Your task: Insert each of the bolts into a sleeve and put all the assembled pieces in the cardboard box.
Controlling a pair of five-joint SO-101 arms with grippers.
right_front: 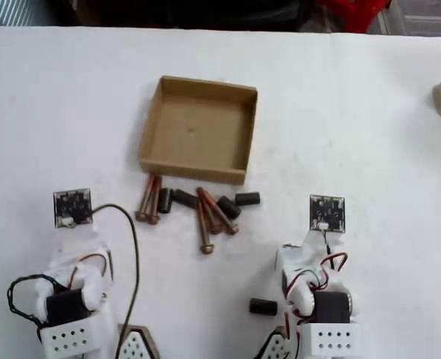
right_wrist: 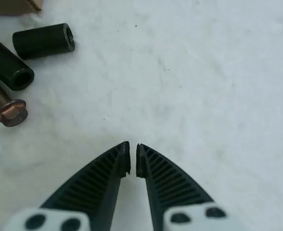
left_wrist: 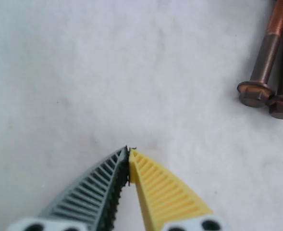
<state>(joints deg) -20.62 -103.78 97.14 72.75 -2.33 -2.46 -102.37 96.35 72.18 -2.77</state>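
White desk (right_front: 370,112), cardboard box (right_front: 199,129) mid-desk, bolts (right_front: 148,199) and sleeves (right_front: 248,199) loose along its near side. High view catches a stray sleeve (right_front: 263,306) by my right arm. On the wrist views, left gripper (left_wrist: 128,156) tips are together, right gripper (right_wrist: 132,159) nearly.

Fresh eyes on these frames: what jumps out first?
An empty cardboard box sits centre, with loose copper bolts and black sleeves scattered between it and the arms. One stray sleeve lies beside the right arm; the left tool and right tool are shut over bare table.

closed end effector (left_wrist: 129,155), two bolts (left_wrist: 268,62) nearby
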